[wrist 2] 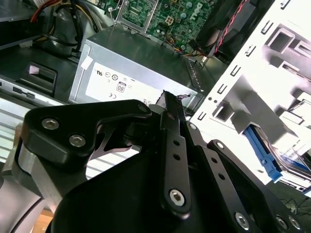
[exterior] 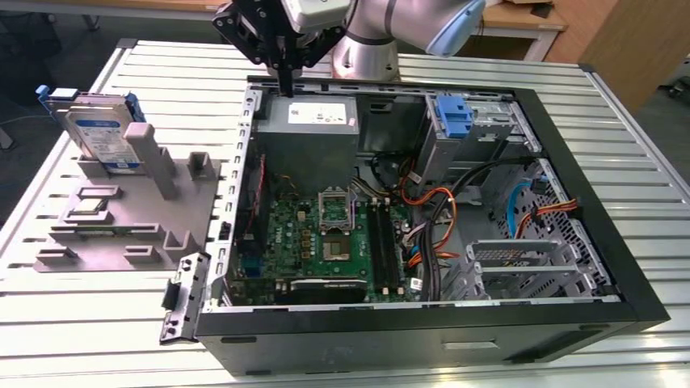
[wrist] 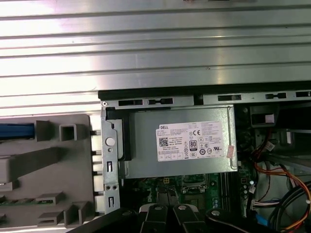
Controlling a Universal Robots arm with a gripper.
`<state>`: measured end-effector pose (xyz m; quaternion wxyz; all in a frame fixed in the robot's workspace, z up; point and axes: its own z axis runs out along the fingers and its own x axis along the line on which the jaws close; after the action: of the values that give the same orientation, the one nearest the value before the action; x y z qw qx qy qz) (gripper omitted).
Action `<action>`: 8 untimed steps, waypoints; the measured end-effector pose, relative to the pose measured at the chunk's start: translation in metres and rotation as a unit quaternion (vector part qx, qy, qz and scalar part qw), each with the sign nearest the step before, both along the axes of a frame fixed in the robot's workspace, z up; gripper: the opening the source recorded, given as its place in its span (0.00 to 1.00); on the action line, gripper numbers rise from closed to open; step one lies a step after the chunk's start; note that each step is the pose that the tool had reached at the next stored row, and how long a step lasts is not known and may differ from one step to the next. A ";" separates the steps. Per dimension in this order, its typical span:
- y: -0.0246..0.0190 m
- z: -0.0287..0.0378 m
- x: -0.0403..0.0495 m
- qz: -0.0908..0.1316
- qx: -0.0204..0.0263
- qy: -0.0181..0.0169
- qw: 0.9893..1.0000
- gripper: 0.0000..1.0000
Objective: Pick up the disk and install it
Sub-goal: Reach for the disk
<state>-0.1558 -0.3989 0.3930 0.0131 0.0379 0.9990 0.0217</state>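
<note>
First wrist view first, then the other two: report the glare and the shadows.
First wrist view: the slatted table glares in bright bands. Second wrist view: the fixture is washed nearly white, and the gripper is dark against it. Exterior view: even light, with the computer case shaded inside.

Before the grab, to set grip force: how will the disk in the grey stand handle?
The disk looks like a rigid metal slab: probably stiff, heavy for its size. It stands on edge in the grey stand, so a sideways nudge might tip it. Its blue side rails look plastic, possibly slippery.
</note>
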 end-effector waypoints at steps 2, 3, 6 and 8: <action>0.0000 0.0000 -0.0006 0.000 0.000 0.000 1.000 0.10; 0.0000 0.0000 -0.0008 0.000 0.000 0.000 1.000 0.10; 0.0000 0.0000 -0.0016 0.000 0.000 0.000 1.000 0.10; 0.0000 -0.0001 -0.0022 0.000 0.000 0.000 1.000 0.10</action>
<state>-0.1579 -0.3989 0.3929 0.0131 0.0379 0.9990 0.0217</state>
